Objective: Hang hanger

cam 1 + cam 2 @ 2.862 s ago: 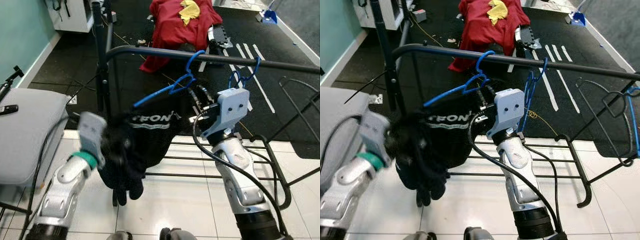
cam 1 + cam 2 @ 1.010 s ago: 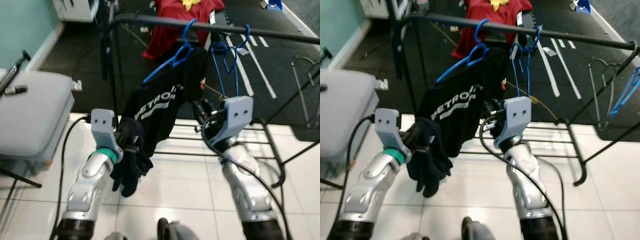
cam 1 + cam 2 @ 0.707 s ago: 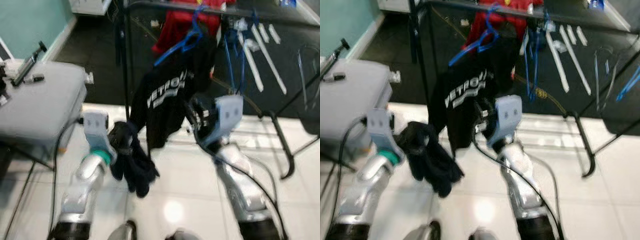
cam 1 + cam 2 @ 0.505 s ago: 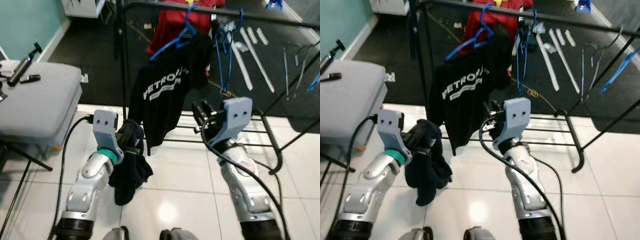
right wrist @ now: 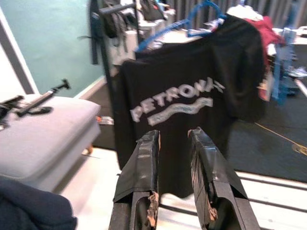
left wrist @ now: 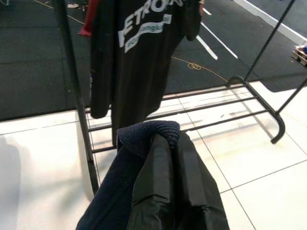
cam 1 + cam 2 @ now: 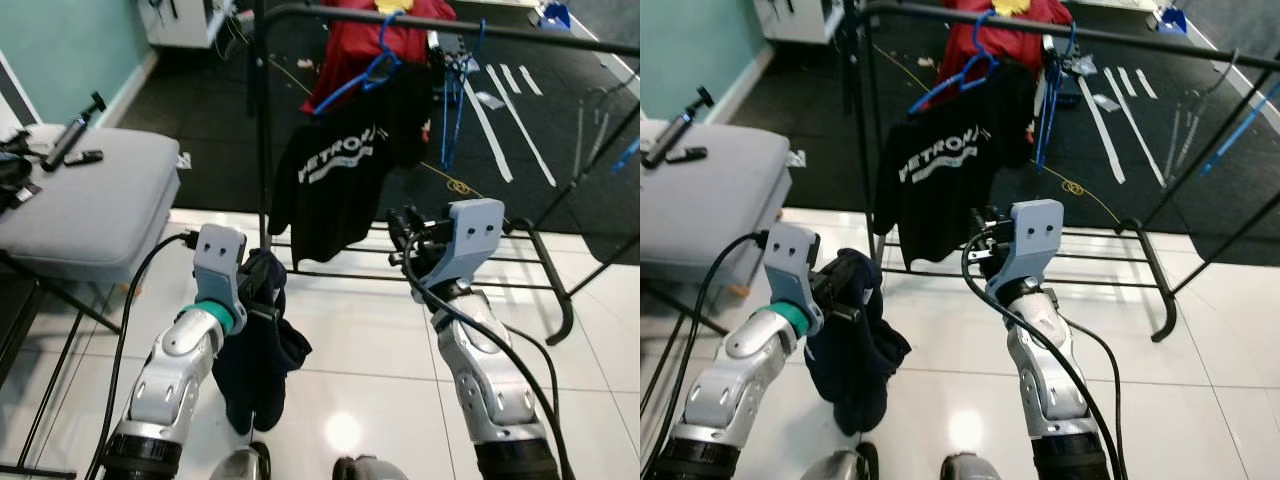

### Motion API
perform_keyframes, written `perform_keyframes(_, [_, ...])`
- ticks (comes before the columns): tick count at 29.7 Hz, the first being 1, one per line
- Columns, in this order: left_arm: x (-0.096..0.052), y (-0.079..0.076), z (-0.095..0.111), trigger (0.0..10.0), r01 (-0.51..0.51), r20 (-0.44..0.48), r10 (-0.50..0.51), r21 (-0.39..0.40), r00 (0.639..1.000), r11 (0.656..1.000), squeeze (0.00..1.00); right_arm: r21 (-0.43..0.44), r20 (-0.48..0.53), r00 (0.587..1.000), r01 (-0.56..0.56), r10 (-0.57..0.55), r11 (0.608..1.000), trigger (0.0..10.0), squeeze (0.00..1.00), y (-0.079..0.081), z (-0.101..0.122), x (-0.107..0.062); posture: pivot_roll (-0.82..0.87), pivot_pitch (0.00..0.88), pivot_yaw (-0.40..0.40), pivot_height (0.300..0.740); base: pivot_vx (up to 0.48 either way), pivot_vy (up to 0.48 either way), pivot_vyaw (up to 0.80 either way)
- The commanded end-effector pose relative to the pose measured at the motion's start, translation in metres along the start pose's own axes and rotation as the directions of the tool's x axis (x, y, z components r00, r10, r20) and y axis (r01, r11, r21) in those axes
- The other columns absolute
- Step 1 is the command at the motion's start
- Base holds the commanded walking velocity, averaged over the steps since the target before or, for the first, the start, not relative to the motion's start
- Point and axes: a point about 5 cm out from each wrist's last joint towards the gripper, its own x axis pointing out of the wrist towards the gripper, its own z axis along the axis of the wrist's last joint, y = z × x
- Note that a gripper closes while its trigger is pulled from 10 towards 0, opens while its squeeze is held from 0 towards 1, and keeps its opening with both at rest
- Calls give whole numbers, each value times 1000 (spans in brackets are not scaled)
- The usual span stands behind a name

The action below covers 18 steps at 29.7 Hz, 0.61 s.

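Observation:
A blue hanger (image 7: 352, 82) carrying a black T-shirt (image 7: 335, 175) with white lettering hangs by its hook on the black rack bar (image 7: 520, 28). An empty blue hanger (image 7: 455, 95) hangs beside it. My right gripper (image 7: 405, 235) is low in front of the rack, apart from the shirt. In the right wrist view the right gripper (image 5: 173, 135) is open with nothing between its fingers. My left gripper (image 7: 262, 295) is shut on a dark navy garment (image 7: 255, 365) that droops toward the floor. In the left wrist view its fingers (image 6: 163, 177) pinch a fold of the garment (image 6: 144, 132).
A grey padded bench (image 7: 90, 200) with small items on it stands at my left. The rack's base bars (image 7: 545, 275) run over white tiles. A red garment (image 7: 360, 40) lies on the black mat behind. More hangers (image 7: 625, 155) hang far right.
The camera has drawn back from the rack. My right gripper, earlier up at the hanger by the bar, is now lower and away from it. My left gripper still holds the dark garment.

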Motion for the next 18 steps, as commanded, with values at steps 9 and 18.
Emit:
perform_keyframes(9, [4,-2,0,10000,2,1,-2,-3,1000,1000,0,-6,-43,997,66,-66,998,10000,0,-12,-8,-3,-38,73,22,740,0,0,-208])
perform_keyframes(18, [15,-1,8,10000,-58,38,58,-15,998,998,0,-50,-51,994,91,-93,995,10000,0,-18,-8,4,-40,80,13,740,0,0,-800])
